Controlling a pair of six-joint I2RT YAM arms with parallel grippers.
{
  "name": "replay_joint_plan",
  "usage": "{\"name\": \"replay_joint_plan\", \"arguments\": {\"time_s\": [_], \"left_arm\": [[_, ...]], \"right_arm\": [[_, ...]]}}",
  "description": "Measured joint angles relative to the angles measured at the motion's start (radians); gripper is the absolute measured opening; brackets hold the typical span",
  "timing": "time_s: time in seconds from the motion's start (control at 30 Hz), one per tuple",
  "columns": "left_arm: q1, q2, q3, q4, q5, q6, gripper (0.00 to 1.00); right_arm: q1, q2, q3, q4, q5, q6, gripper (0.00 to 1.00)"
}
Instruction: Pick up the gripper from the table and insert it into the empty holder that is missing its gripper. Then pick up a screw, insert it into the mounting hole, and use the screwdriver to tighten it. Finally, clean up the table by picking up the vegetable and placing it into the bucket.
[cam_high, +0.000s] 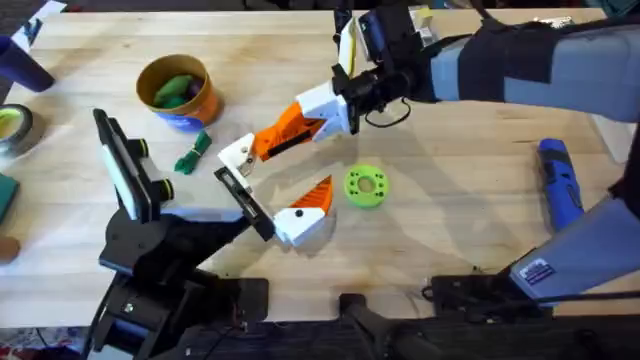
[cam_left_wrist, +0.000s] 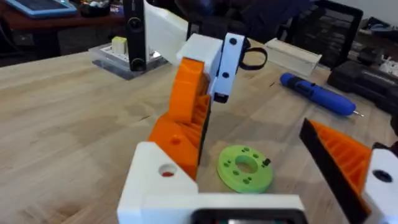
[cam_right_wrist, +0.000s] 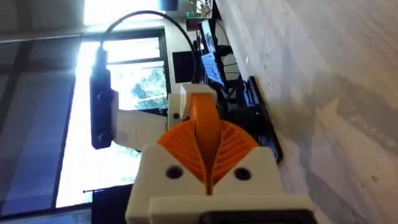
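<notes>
A light wooden table (cam_high: 470, 200) of butcher-block strips, with a lime-green ring disc (cam_high: 365, 186) lying flat near its middle.

My right gripper (cam_high: 305, 122) hangs just beyond the disc and to its left, fingers pressed together on the orange ribbed gripper (cam_high: 272, 140). That part slants down, and its low end meets the white holder (cam_high: 238, 153), further left of the disc.

My left gripper (cam_high: 278, 175) sits just left of the disc, spread wide and pinching nothing. Its one orange finger (cam_high: 316, 192) lies nearest the disc.

The dark-green vegetable (cam_high: 193, 152) lies on the wood well left of the disc. The orange bucket (cam_high: 178, 92) stands beyond it, with green items inside. A blue screwdriver (cam_high: 560, 185) lies well right of the disc.

Around the table the wrist views show a bright window (cam_right_wrist: 134, 87) with trees outside, plus screens and dark equipment
</notes>
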Motion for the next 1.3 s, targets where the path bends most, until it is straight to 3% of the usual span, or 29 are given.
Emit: {"name": "replay_joint_plan", "arguments": {"time_s": [0.63, 1.3], "left_arm": [[-0.002, -0.007, 0.000, 0.004, 0.098, 0.072, 0.990], [0.000, -0.007, 0.000, 0.014, 0.158, 0.078, 0.990]], "right_arm": [[-0.014, 0.007, -0.005, -0.014, -0.122, -0.124, 0.009], [0.023, 0.018, -0.005, -0.014, -0.157, -0.151, 0.009]]}}
